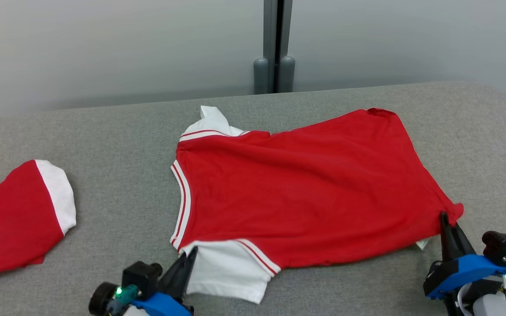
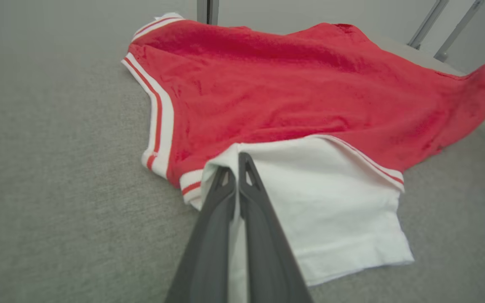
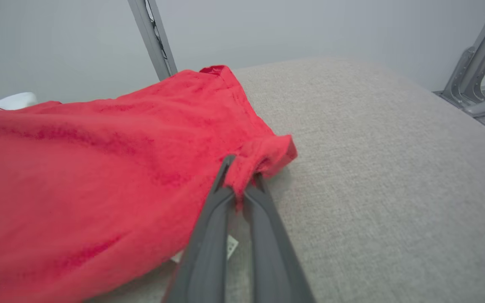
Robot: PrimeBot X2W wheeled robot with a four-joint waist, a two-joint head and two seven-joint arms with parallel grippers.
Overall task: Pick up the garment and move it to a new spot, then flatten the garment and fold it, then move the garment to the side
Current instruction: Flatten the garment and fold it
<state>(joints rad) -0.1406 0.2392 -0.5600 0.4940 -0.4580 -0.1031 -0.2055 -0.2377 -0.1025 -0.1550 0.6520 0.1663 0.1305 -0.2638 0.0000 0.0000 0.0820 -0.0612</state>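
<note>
Red knit garment (image 1: 305, 184) lies spread mid-bench (image 1: 117, 131). Likely light, limp and stretchy, so it will sag between holds. Both pinches are on: left tool (image 1: 191, 253) clamped on white sleeve (image 2: 331, 202), right tool (image 1: 444, 218) clamped on hem corner (image 3: 263, 158). Thin bites may slip.

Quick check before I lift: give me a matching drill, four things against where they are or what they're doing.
1 left gripper
2 right gripper
3 second red garment
4 grey post

a upright behind the table
b shut on the hem corner of the shirt
c shut on the white sleeve
d lying untouched, table's left side

Pairs: 1-c; 2-b; 3-d; 4-a
</note>
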